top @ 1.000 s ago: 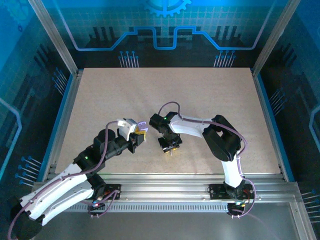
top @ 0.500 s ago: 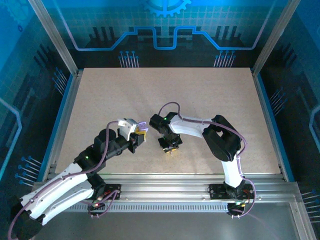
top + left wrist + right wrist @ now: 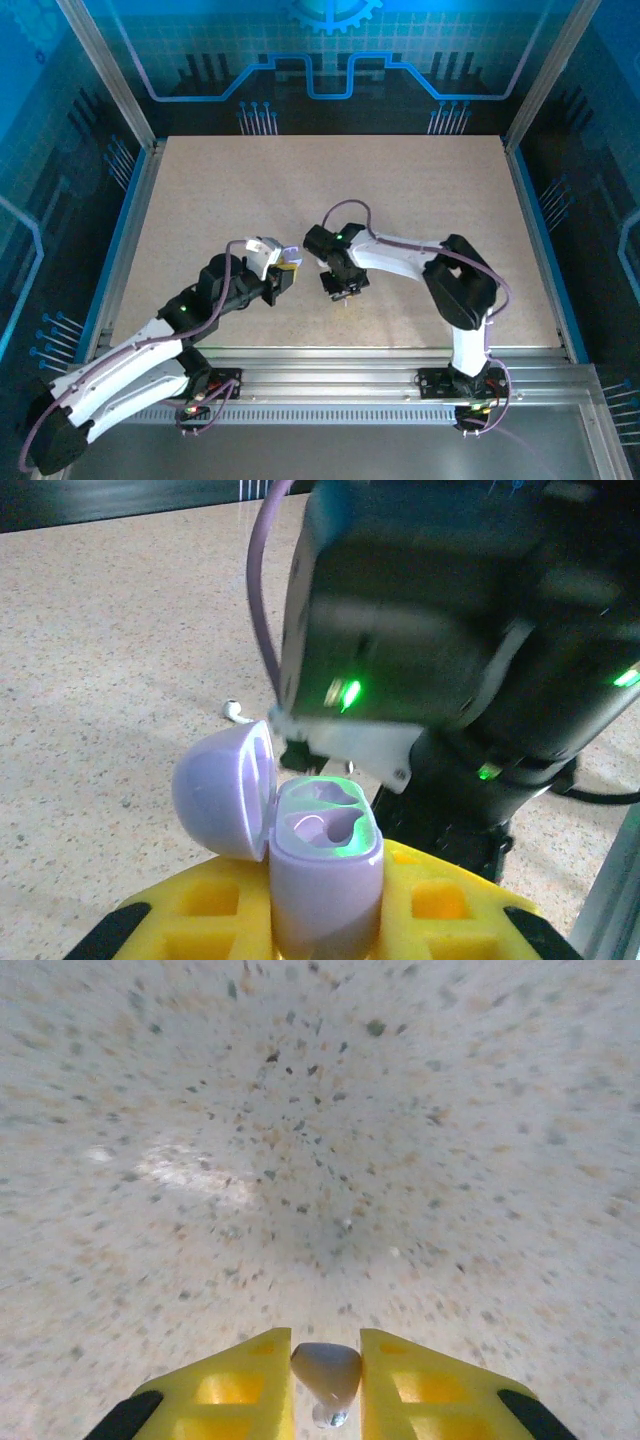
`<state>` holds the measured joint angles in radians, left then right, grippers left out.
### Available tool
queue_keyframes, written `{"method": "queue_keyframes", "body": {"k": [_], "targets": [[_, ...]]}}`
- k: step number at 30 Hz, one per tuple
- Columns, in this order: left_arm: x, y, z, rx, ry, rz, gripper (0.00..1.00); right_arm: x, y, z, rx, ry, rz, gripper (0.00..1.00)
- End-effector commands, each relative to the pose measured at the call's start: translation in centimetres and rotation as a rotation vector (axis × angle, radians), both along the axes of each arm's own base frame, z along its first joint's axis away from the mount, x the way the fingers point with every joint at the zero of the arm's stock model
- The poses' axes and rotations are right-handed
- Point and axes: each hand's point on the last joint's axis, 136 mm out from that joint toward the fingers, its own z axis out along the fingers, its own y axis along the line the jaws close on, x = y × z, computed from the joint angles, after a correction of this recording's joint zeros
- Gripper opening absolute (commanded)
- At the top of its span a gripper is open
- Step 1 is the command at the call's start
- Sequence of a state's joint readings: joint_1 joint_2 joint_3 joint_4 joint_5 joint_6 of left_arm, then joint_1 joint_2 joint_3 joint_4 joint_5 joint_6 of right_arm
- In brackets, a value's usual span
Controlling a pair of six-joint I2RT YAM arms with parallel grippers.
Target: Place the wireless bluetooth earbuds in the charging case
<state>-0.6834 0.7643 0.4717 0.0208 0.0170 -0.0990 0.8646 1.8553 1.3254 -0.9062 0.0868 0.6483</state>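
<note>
1. The left gripper point(image 3: 325, 905) is clenched on the charging case point(image 3: 325, 830). Its yellow fingers point(image 3: 215, 905) press on either side of the lavender body, and the case stands upright between them.
2. The lid point(image 3: 222, 790) is swung open to the left of the case body. Two hollows point(image 3: 325, 815) show in the case's top (tinted green by a nearby light).
3. Just behind the case is the right arm point(image 3: 420, 610), a black housing with green lights, close over the open top.
4. From above, the right gripper point(image 3: 342, 290) is near the case on its right, apart from it, and points down at the surface point(image 3: 420, 200).
5. That gripper is grasping a pale earbud point(image 3: 327, 1372), pinched between its two yellow fingertips, with the rounded end toward the surface (white or lavender, I cannot tell).
6. Beyond the case and a little to its left, a white earbud point(image 3: 237, 710) lies loose on the surface, apart from both grippers.
</note>
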Motion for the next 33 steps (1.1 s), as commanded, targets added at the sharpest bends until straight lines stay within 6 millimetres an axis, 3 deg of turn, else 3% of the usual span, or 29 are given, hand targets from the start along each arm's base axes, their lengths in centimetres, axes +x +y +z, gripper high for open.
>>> {"method": "queue_keyframes", "body": {"k": [1, 10, 20, 33], "targets": [[0.2, -1.3, 0.7, -0.045, -0.033, -0.052, 0.20, 1.6, -1.2, 4.3, 0.064, -0.109, -0.073, 0.20], [1.4, -5.2, 0.4, -0.090, -0.015, -0.146, 0.19, 3.5, -2.6, 13.5, 0.278, -0.356, -0.109, 0.20], [0.9, -10.1, 2.7, -0.135, -0.077, -0.310, 0.19, 3.1, -2.6, 21.7, 0.602, -0.643, -0.063, 0.21], [0.6, -11.4, 4.7, -0.182, -0.132, -0.364, 0.19, 1.6, -1.8, 23.8, 0.825, -0.722, -0.010, 0.22]]}}
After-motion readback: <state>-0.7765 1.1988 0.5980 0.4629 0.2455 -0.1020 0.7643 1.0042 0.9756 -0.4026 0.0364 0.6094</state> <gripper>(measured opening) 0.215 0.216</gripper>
